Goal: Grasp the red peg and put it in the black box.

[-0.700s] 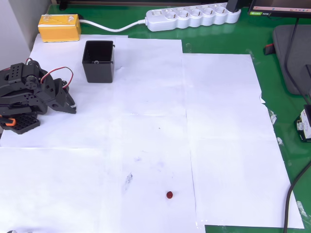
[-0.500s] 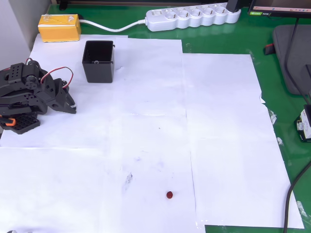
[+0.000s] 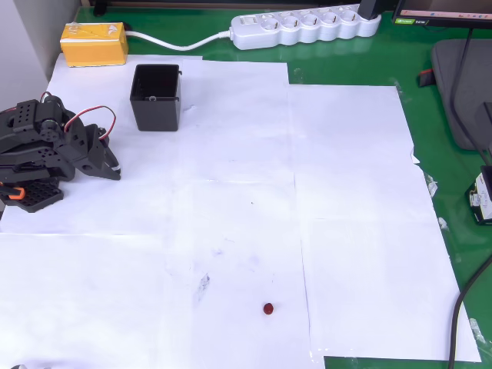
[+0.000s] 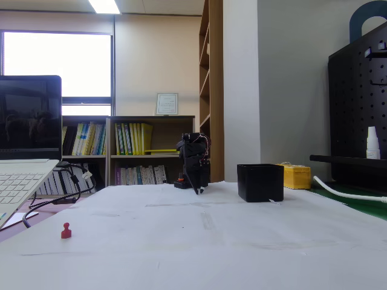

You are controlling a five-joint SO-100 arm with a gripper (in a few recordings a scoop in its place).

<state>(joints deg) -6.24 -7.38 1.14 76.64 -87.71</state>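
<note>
Red peg (image 3: 268, 308): at 6 o'clock of the overhead view, near the lower paper edge; alone on white paper (image 3: 231, 231), touching nothing. In the fixed view (image 4: 66, 230), nearest the camera, low left, upright with round head on wider foot.
Handling (judged): very light, rigid, smooth plastic; prone to tipping or squirting out of a pinch. Best taken across the narrow neck under the head, straight from above, closing slowly.
Black box (image 3: 157, 96): at 11 o'clock of the overhead view, open top up, well apart from the peg.
Gripper (image 3: 114, 170): at 9 o'clock, folded low just beside the box, far from the peg; jaws appear together, holding nothing.
Yellow block (image 3: 94, 43): beyond the box, at the far edge.
Power strip (image 3: 304, 27): at 12 o'clock, farthest.
Change from earlier frames: none seen; arm, peg and box in the same places.
</note>
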